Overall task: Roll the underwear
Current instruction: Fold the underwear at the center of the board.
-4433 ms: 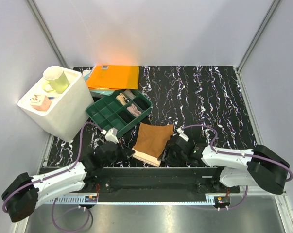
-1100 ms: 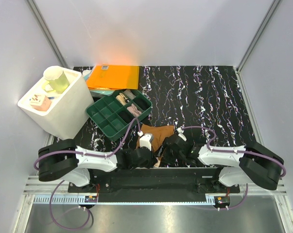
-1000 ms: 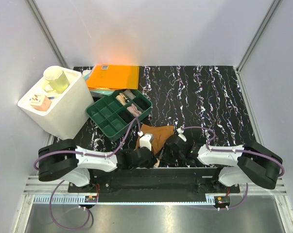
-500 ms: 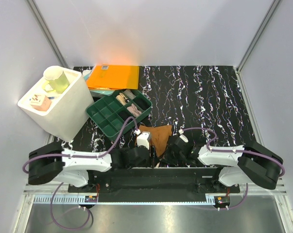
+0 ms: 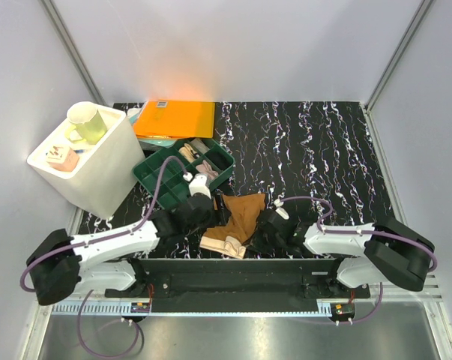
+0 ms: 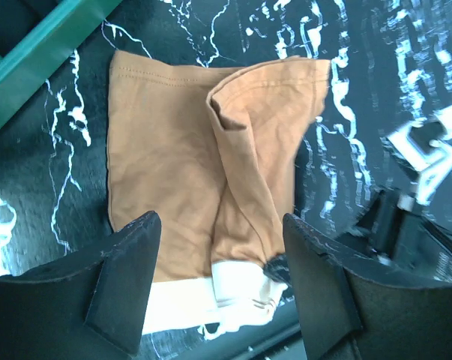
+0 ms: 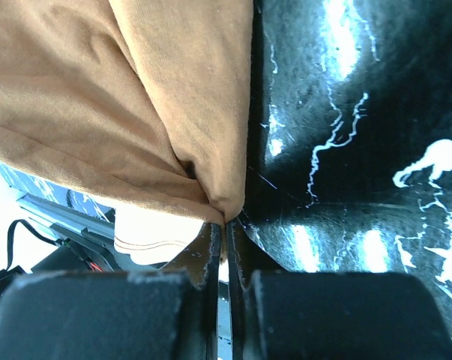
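underwear: brown boxer briefs [image 5: 237, 217], lying flat on the bench [image 5: 323, 150] near its 6 o'clock edge, between the two arms
waistband: pale pinkish band [image 6: 188, 304] along the near end of the briefs, at 6 o'clock; the leg openings point to 12
fold: the 3 o'clock side of the fabric is doubled over toward the middle, giving a raised ridge [image 6: 244, 187] that runs from the 12 o'clock hem down to the waistband
second pair: cannot make out any black briefs in these views
right gripper [image 7: 226, 229]: low at the 3 o'clock side of the briefs, jaws together and clamped on a pinch of the brown fabric at the folded edge
left gripper [image 6: 218, 225]: over the briefs, coming in from 9 o'clock; jaws wide apart with nothing in them, the brown cloth showing between the two fingers; cannot tell whether they touch it
green tray [image 5: 166, 184]: divided tray at 10 o'clock of the briefs, just beside them; a few far compartments hold small pale items, too small to name
orange folder [image 5: 175, 118]: flat, at 11 o'clock, past the tray at the bench's far edge
white bin [image 5: 106, 176]: at 9 to 10 o'clock, off the bench's left edge and tilted; a light green mug [image 5: 87, 122] sits on its top
bench surface: black with white marbling
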Robot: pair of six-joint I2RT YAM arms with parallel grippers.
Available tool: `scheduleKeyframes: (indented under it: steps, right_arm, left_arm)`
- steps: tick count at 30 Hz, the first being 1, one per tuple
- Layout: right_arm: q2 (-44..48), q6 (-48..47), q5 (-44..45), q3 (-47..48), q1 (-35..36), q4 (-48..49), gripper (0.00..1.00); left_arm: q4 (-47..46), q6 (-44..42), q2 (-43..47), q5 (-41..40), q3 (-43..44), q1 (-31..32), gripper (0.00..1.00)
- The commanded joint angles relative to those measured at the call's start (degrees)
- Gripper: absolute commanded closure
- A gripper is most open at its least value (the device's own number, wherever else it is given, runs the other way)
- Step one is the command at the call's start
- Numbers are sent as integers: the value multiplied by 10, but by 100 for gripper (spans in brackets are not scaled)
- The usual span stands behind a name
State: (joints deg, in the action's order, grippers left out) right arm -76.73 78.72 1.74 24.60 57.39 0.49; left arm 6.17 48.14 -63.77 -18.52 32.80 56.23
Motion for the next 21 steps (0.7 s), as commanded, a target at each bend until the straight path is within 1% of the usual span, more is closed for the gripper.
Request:
scheduleKeyframes:
  steps: [1, 3, 7, 10, 11, 13, 14, 15, 20, 21]
  right_arm:
    - [-28, -29, 20, -6, 2, -64, 100]
    - [-30, -31, 16, -4, 2, -64, 100]
    - [-30, -33, 13, -3, 2, -64, 100]
    - [-31, -34, 13, -3, 2, -64, 100]
    - [-33, -35, 14, -2, 2, -64, 100]
    - [-36, -37, 14, -2, 2, -64, 100]
    - [-38, -37, 13, 0, 2, -64, 100]
    - [-39, -38, 13, 1, 2, -64, 100]
    - [-46, -43, 10, 5, 2, -64, 100]
    - [-47, -44, 10, 5, 2, -63, 100]
  left_arm:
    - [-24, -45, -73, 11, 73, -2, 33]
    - [-17, -45, -97, 3, 96, -3, 33]
    - [-25, -49, -145, -2, 112, -12, 34]
    - [-24, -59, -168, -5, 129, -19, 54]
    - [-25, -63, -174, -3, 139, -20, 70]
    - [-27, -74, -195, 2, 150, -22, 83]
    - [-27, -79, -203, 5, 162, -22, 93]
    - [-28, -80, -217, 8, 168, -22, 99]
    - [-27, -74, -260, 30, 221, -22, 100]
    - [-24, -73, -281, 37, 232, -22, 100]
